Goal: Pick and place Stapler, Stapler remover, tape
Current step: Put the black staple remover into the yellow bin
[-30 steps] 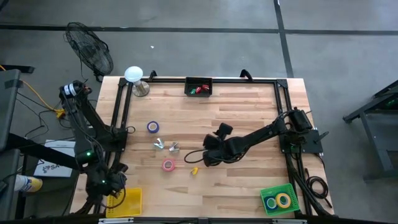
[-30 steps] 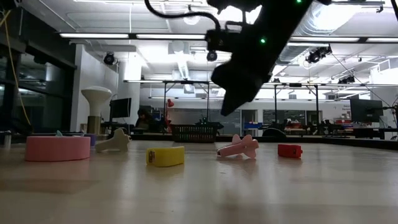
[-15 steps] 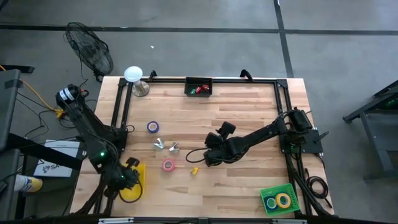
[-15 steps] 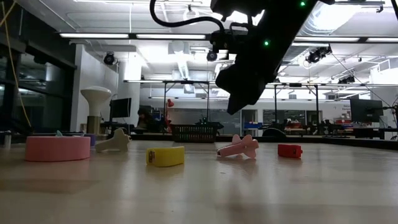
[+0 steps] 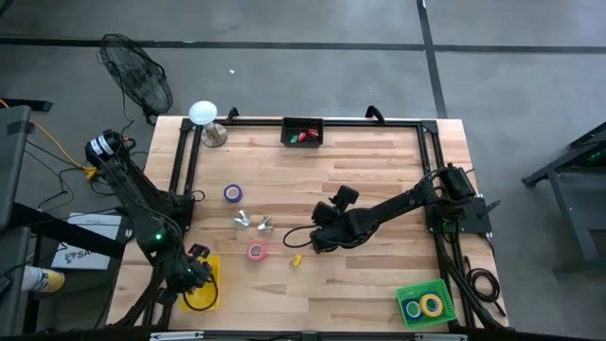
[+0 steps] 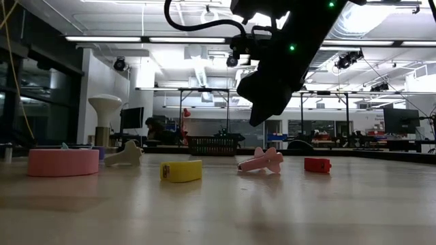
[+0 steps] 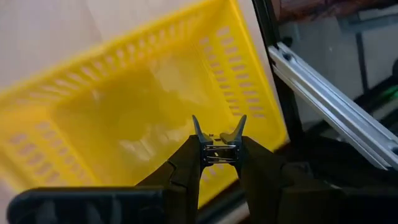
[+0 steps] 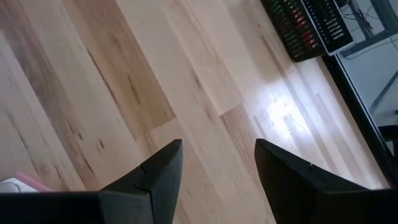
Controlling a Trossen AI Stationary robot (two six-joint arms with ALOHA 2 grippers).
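Lower left at the table edge, the left gripper [image 7: 217, 134] pinches a staple remover [image 7: 218, 143] over the yellow basket [image 5: 204, 284], while mid-table the right gripper [image 8: 217, 165] hangs open above bare wood.

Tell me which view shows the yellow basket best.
The left wrist view: the yellow basket fills it, slotted walls clear, below the left hand. The high view shows it small, partly covered. The other two miss it.

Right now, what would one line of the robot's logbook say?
left gripper: shut on staple remover, over yellow basket | right gripper: open, empty, above table
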